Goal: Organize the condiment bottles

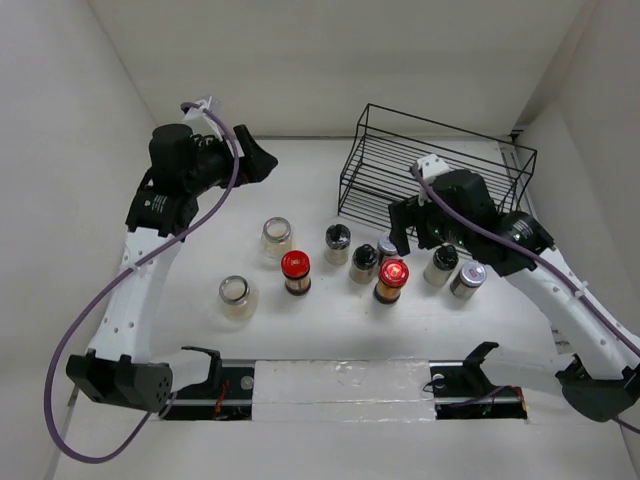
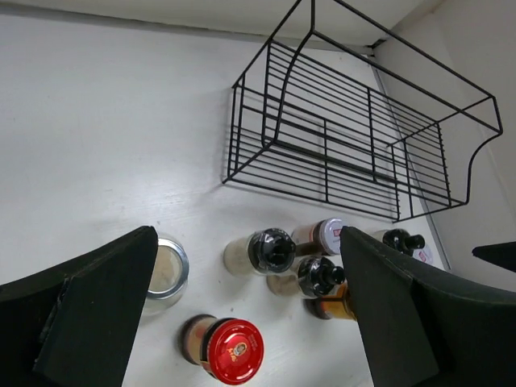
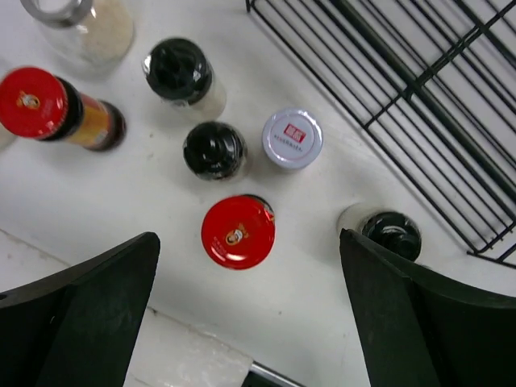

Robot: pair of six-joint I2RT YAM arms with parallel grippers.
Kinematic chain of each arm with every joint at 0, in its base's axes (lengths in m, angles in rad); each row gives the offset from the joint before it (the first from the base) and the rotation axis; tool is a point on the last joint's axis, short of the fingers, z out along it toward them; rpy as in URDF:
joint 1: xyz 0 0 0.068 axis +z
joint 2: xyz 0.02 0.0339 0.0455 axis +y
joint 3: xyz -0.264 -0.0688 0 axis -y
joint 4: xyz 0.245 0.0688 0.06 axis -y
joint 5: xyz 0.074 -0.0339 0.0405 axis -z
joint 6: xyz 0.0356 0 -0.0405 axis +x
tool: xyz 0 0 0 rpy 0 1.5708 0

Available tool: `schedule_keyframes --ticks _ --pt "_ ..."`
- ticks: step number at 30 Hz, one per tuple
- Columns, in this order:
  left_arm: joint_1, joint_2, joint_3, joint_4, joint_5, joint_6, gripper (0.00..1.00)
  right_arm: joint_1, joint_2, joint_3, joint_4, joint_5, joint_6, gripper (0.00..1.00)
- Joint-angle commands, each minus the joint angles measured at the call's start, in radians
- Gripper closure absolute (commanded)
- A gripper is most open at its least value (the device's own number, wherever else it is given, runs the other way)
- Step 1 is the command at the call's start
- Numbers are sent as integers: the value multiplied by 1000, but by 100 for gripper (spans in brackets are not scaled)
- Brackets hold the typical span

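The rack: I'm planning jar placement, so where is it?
Top view: the rack stands right of centre, far side, just behind the right-hand jars.

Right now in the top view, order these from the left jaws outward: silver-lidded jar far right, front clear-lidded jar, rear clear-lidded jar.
1. Rear clear-lidded jar, left of centre.
2. Front clear-lidded jar, near left.
3. Silver-lidded jar, far right.
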Motion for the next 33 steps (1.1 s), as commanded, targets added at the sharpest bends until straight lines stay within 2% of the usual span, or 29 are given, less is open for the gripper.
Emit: schedule_keyframes --ticks 1,3,4,5,6,7,8,9,10,12,13,15,17,20,21,24,28,33 --pt "-3 -34 27 27 34 -31 8 -2 -57 -19 10 -20 47 1" --pt "-3 -15 38 41 75 -31 8 -2 -82 -57 -1 -20 47 9" --pt "-3 -15 38 52 92 -31 10 -2 -82 -71 -1 -20 57 24" --pt "-3 -15 29 64 103 -31 16 -2 -94 -83 -1 -20 57 49" --pt "-3 -15 28 88 103 -42 20 -2 -94 -103 -1 -20 66 87" --pt "-15 -5 15 98 103 -42 26 -2 -94 -112 -1 -11 67 95" --pt "-15 5 15 98 103 -42 67 -2 -94 -121 -1 -11 67 99" --pt "-32 5 15 98 86 -42 83 -2 -94 -141 -1 -11 67 89" --pt "-32 17 25 98 69 -42 89 -2 -81 -154 10 -11 67 75" --pt "-32 29 38 98 83 -42 92 -2 -61 -164 19 -41 67 38" --pt "-32 46 38 98 83 -42 92 -2 -41 -190 31 -57 67 11" --pt "-32 67 65 84 92 -30 92 -2 -24 -213 82 -104 56 0" --pt "-32 77 65 72 81 -17 92 -2 13 -236 105 -115 56 0" --pt "-32 89 74 47 81 -7 86 -2 74 -237 124 -143 56 0" --pt "-32 100 88 38 81 5 81 -2 85 -237 124 -143 56 0" --pt "-32 109 88 29 72 28 75 -2 105 -256 124 -143 76 0" --pt "-32 118 97 29 61 39 57 -2 124 -289 134 -166 96 0" --pt "-32 129 97 20 52 49 56 -2 147 -319 134 -121 119 0"
